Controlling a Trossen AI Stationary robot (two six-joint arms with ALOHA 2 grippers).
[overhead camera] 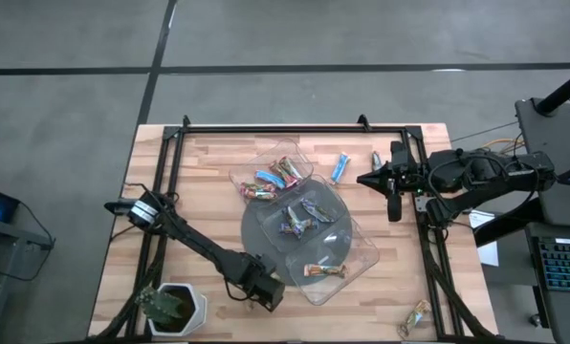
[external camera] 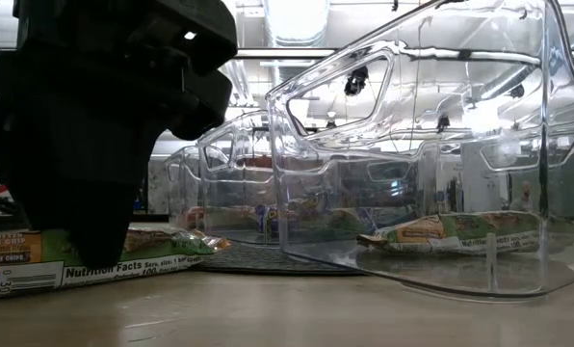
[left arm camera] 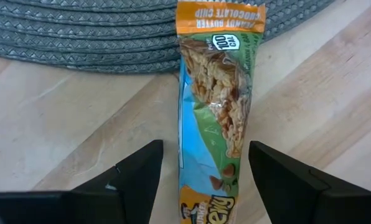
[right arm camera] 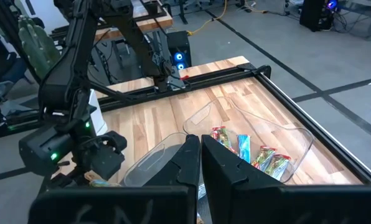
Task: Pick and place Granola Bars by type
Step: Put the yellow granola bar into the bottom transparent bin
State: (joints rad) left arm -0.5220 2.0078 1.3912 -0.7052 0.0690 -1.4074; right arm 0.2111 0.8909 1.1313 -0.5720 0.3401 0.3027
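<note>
One green granola bar (left arm camera: 215, 118) lies flat on the wooden table (left arm camera: 61, 137) between the left gripper's (left arm camera: 205, 171) two dark fingers (left arm camera: 136, 177), jaws wide, neither finger touching the wrapper. Its far end reaches the edge of the grey woven mat (left arm camera: 79, 31); the orange band there reads "PEANUT BUTTER CHOCOLATE CHIP", with a "100 CAL" badge just below it. From table height the same bar (external camera: 123, 258) shows "Nutrition Facts" on its side, plus a barcode, under the dark left gripper (external camera: 94, 125). More granola bars (overhead camera: 274, 178) sit in the clear trays (overhead camera: 357, 258) beyond the jaws, one green bar (external camera: 451, 233) in the nearest tray; its print is too small to read. A blue bar (overhead camera: 339, 168) lies loose on the table near the right gripper (overhead camera: 392, 204), another loose bar (overhead camera: 414, 318) at the table's corner. Right gripper jaws are pressed together, nothing between them, parked over the table's right edge. A potted plant (overhead camera: 170, 308) stands just beside the left gripper.
</note>
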